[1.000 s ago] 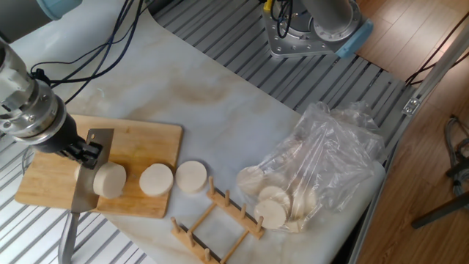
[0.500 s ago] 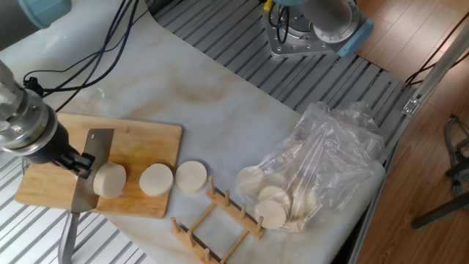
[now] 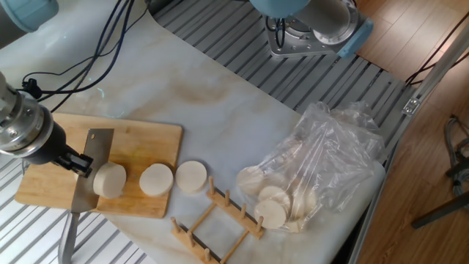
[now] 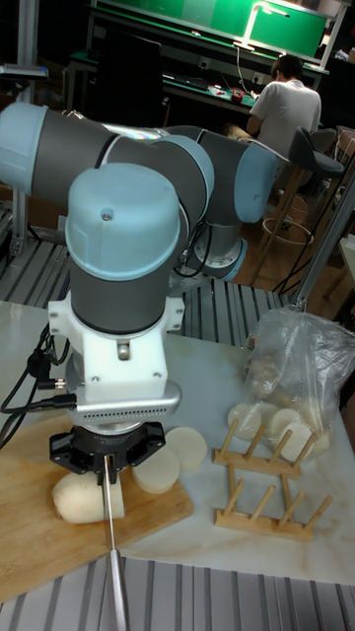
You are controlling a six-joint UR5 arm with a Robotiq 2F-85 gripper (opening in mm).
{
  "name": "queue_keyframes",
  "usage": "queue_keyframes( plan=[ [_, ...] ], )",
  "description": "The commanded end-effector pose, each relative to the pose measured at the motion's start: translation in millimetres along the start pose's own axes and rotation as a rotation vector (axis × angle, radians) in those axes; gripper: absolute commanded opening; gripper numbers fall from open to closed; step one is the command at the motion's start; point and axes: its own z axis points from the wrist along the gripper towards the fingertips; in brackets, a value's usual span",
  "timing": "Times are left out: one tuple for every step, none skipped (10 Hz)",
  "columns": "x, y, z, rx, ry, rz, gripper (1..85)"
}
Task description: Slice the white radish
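Wood, steel and plastic on a marbled bench

The cutting board [image 3: 139,143] is pale bamboo-like wood with a visible grain, matt; the slotted rack [image 3: 216,216] is the same light wood. The cleaver blade [image 3: 91,172] is dull grey metal. The white radish [image 3: 108,180] and its two cut discs [image 3: 156,179] look smooth, creamy and matt. The bag [image 3: 333,158] is clear, crinkled, glossy plastic. The bench [image 3: 220,103] wears a smooth marble-patterned sheet over ribbed metal slats. The arm's shells [image 4: 123,222] are satin blue and grey.
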Motion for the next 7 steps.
queue_keyframes(
  plan=[
    [4.9, 8.4, 6.0, 0.0, 0.017, 0.039, 18.0],
    [6.4, 9.9, 7.7, 0.005, 0.023, 0.046, 13.7],
    [9.0, 10.0, 7.7, 0.004, 0.031, 0.046, 10.7],
    [12.2, 9.1, 7.7, -0.002, 0.034, 0.039, 8.7],
    [16.9, 9.1, 8.1, -0.007, 0.043, 0.039, 5.0],
    [18.8, 9.0, 6.8, -0.011, 0.048, 0.037, 3.3],
    [21.0, 8.1, 4.2, -0.009, 0.053, 0.034, 2.7]
  ],
)
